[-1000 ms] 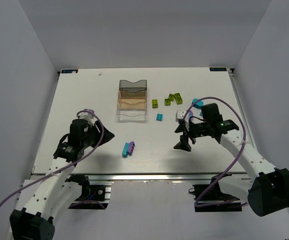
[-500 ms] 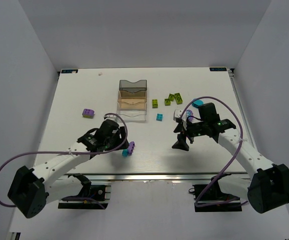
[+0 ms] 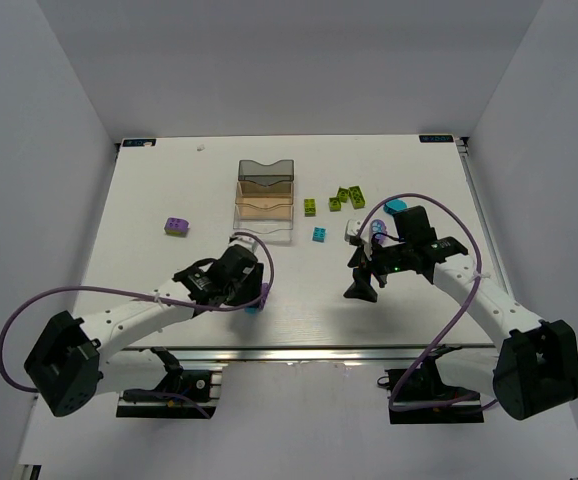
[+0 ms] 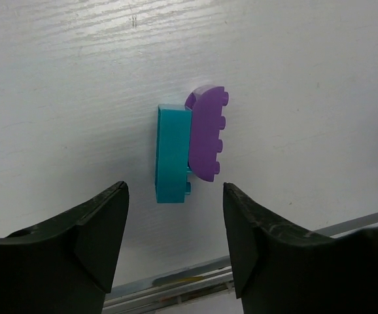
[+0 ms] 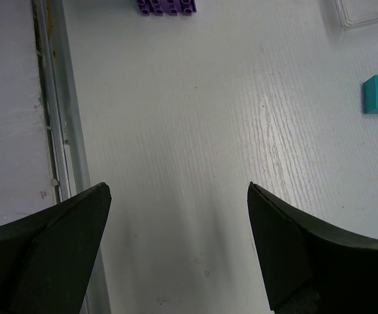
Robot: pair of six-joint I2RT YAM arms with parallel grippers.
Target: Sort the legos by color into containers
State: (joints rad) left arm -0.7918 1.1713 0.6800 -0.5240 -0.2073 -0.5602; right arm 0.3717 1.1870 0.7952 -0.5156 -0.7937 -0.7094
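Note:
A cyan lego (image 4: 172, 154) and a rounded purple lego (image 4: 206, 134) lie side by side, touching, near the table's front edge. My left gripper (image 4: 176, 216) is open just short of them, with nothing between its fingers; from above it (image 3: 253, 291) covers most of the pair (image 3: 255, 304). The right gripper (image 3: 362, 281) hangs open over bare table and holds nothing (image 5: 179, 216). Another purple lego (image 3: 176, 226) lies at the left. Four green legos (image 3: 335, 202) and a small cyan one (image 3: 320, 234) lie right of the containers: grey (image 3: 266, 172), amber (image 3: 266, 203) and clear (image 3: 264, 232), in a row.
A cyan piece (image 3: 396, 207) and a white-and-purple piece (image 3: 355, 229) lie close behind the right arm's wrist. In the right wrist view, the metal rail of the table's front edge (image 5: 58, 98) runs along the left, and a purple brick (image 5: 167, 6) shows at the top.
The left arm left the purple lego at the left and swung right to the cyan and purple pair near the front edge. The right arm barely moved.

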